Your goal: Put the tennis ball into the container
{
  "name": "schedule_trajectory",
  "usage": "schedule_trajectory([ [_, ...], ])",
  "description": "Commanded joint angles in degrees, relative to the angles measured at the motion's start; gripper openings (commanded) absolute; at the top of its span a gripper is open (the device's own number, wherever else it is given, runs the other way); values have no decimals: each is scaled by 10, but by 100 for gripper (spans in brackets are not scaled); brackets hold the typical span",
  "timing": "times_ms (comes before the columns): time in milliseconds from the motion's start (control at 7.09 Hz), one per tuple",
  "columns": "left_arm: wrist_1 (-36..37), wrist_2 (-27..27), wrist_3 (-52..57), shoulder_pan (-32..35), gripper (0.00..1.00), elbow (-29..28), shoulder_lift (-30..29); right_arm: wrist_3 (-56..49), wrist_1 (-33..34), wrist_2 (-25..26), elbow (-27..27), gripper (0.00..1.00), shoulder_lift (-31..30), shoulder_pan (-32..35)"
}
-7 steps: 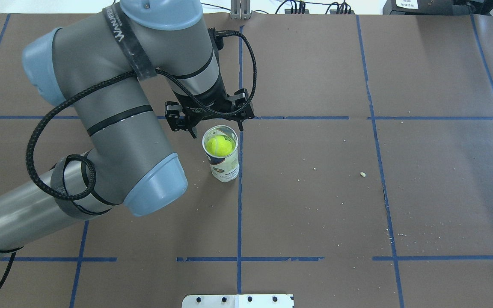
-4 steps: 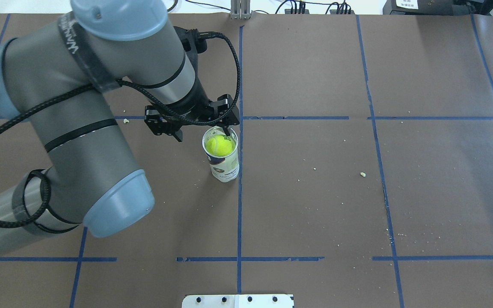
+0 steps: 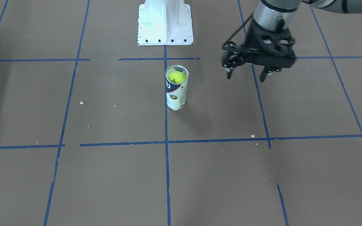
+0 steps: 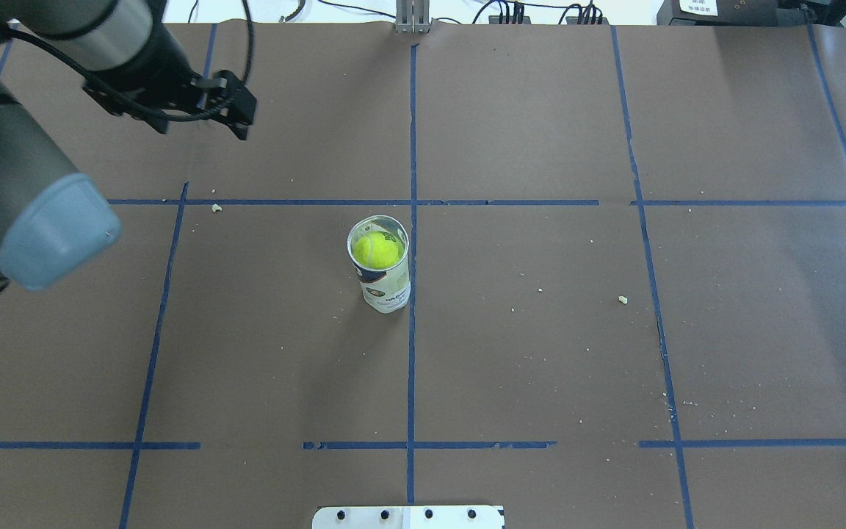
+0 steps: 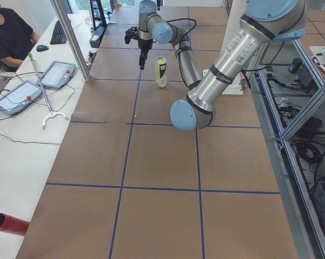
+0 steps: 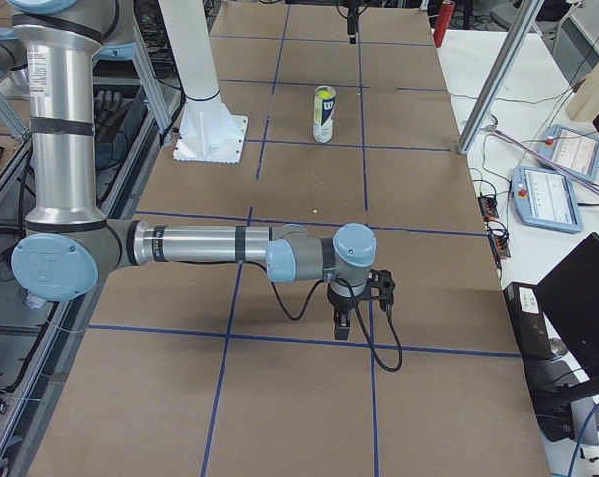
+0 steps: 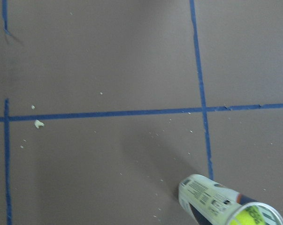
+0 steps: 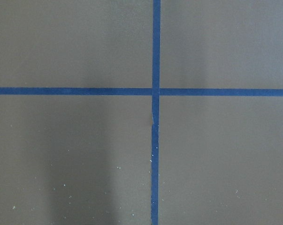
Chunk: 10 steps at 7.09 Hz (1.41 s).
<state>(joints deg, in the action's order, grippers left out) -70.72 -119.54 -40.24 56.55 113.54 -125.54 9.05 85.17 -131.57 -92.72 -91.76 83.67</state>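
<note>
The tennis ball (image 4: 377, 250) sits inside the top of the container (image 4: 386, 283), a clear can with a navy and white label that stands upright near the table's middle. Seen from the front, the ball (image 3: 177, 77) lies just below the rim of the can (image 3: 176, 97). My left gripper (image 4: 201, 128) is open and empty, raised well off to the can's left and farther back; the front view shows its fingers spread (image 3: 245, 78). The left wrist view catches the can (image 7: 216, 201) at its lower right. My right gripper (image 6: 362, 320) hovers low over bare table far away; it is empty, but I cannot tell whether it is open or closed.
Blue tape lines grid the brown table cover, with small crumbs (image 4: 622, 299) scattered on it. The white robot base (image 3: 165, 22) stands in front of the can. Tablets and a seated operator (image 5: 11, 38) are beyond the far table edge, and a red cylinder (image 5: 8, 224) lies there too.
My left gripper has pulled away from just behind the can's rim, moving far to the left and back. The ball stays in the can, which has not shifted.
</note>
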Motion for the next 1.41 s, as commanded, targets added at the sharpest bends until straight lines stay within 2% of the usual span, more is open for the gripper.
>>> schedule_trajectory([
  [0,-43,-82,233,154,100,-51,127,0,0,0,0,100,0,0],
  [141,-44,-118,340,214,100,-81,183,0,0,0,0,100,0,0],
  [282,-44,-119,419,260,100,-103,229,0,0,0,0,100,0,0],
  [423,-70,-119,436,282,100,-138,263,0,0,0,0,100,0,0],
  [564,-151,-119,438,296,100,-180,304,0,0,0,0,100,0,0],
  [705,-240,-120,437,298,100,-232,327,0,0,0,0,100,0,0],
  [846,-256,-120,438,305,100,-260,329,0,0,0,0,100,0,0],
  [987,-253,-130,438,321,100,-263,333,0,0,0,0,100,0,0],
  [1128,-250,-163,437,327,100,-260,347,0,0,0,0,100,0,0],
  [1269,-242,-167,436,328,100,-256,350,0,0,0,0,100,0,0],
])
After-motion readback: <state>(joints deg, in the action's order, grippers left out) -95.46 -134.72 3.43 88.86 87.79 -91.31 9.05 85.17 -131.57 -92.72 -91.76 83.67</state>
